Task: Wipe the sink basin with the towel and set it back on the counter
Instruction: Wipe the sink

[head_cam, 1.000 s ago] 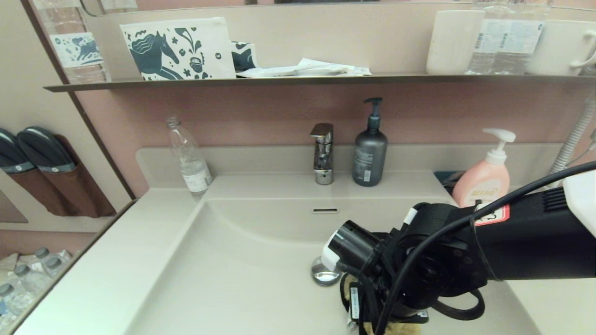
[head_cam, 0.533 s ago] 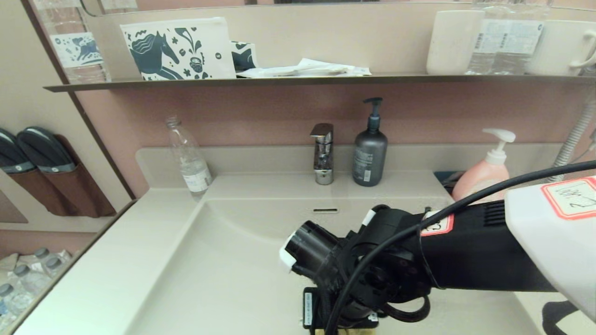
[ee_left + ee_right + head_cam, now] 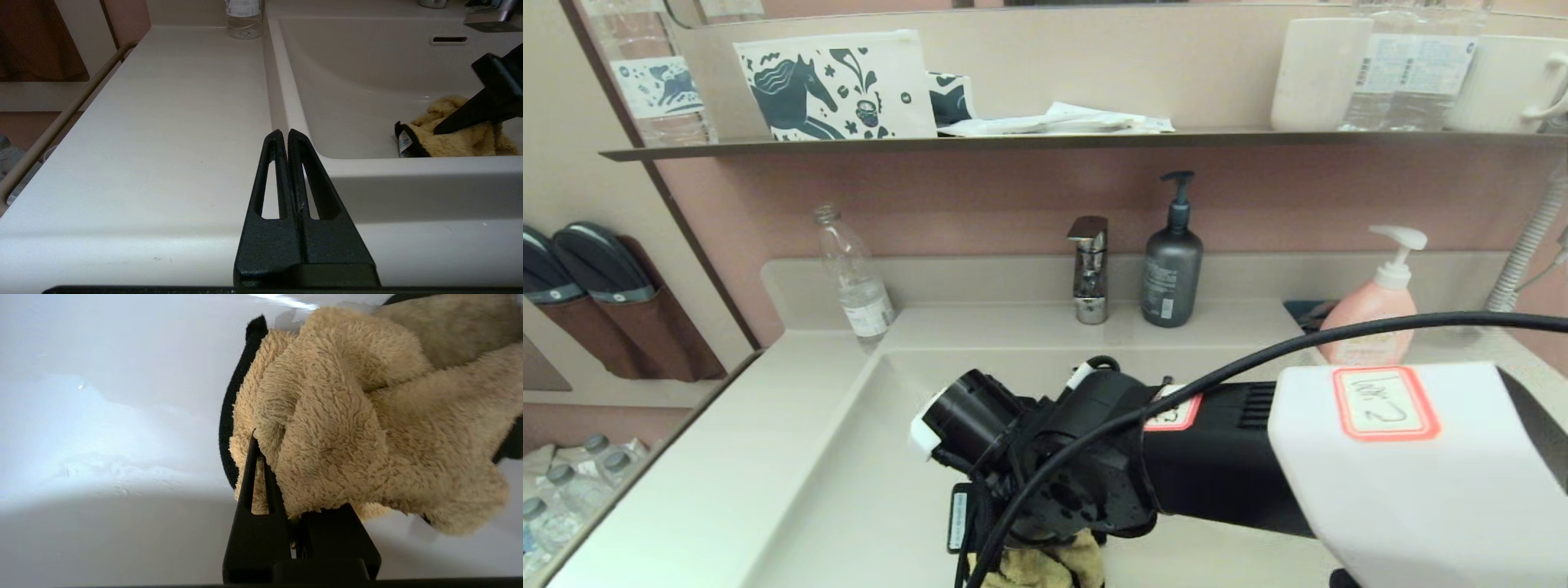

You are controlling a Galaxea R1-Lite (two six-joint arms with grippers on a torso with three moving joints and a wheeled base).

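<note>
The mustard-yellow towel [image 3: 347,416] with its dark edging lies bunched on the floor of the cream-white sink basin [image 3: 874,498]. My right gripper [image 3: 278,457] is shut on the towel and presses it down; one finger is buried in the pile. In the head view my right arm [image 3: 1094,482] reaches across the basin, hiding the drain plug, and only a bit of towel [image 3: 1045,567] shows beneath the wrist. The left wrist view shows the towel [image 3: 461,136] near the basin's front wall. My left gripper [image 3: 288,132] is shut and empty over the counter [image 3: 163,122] at the basin's front-left corner.
A chrome faucet [image 3: 1089,269] and a grey pump bottle [image 3: 1171,261] stand behind the basin. A pink soap bottle [image 3: 1372,314] is at the back right. A clear plastic bottle [image 3: 854,278] stands at the back left. The dark shelf [image 3: 1013,140] runs above.
My right arm has swept leftward across the basin floor, dragging the towel from beside the drain toward the basin's left-centre. The left gripper has not moved.
</note>
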